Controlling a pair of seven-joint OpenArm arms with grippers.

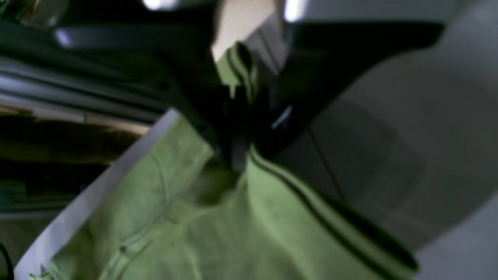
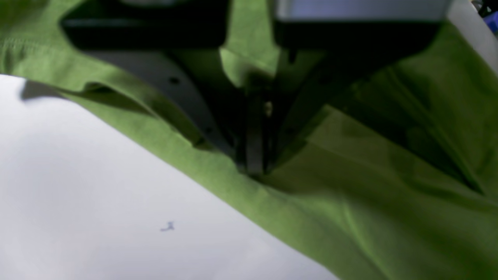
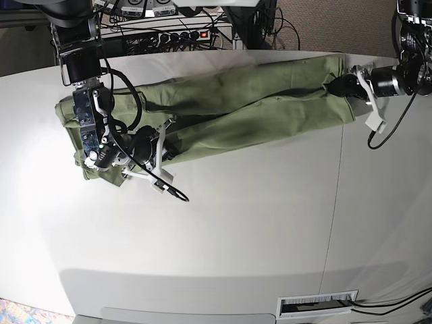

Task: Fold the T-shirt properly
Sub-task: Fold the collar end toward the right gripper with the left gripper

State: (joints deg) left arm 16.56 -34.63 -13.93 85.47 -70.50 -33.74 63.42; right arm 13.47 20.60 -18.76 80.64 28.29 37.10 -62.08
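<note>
White table (image 3: 236, 223) bears T-shirt (image 3: 256, 111), both jaws clamped on it.

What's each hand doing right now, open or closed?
Left hand: closed on the T-shirt.
Right hand: closed on the T-shirt's edge.

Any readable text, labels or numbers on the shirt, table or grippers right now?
None can be read.
T-shirt: plain green, no print showing.
Table: one small dark mark, too blurred to read as a character.
White strip at the table's near edge: a barcode-like pattern, too small to read.
Left gripper and right gripper: no markings visible.
</note>
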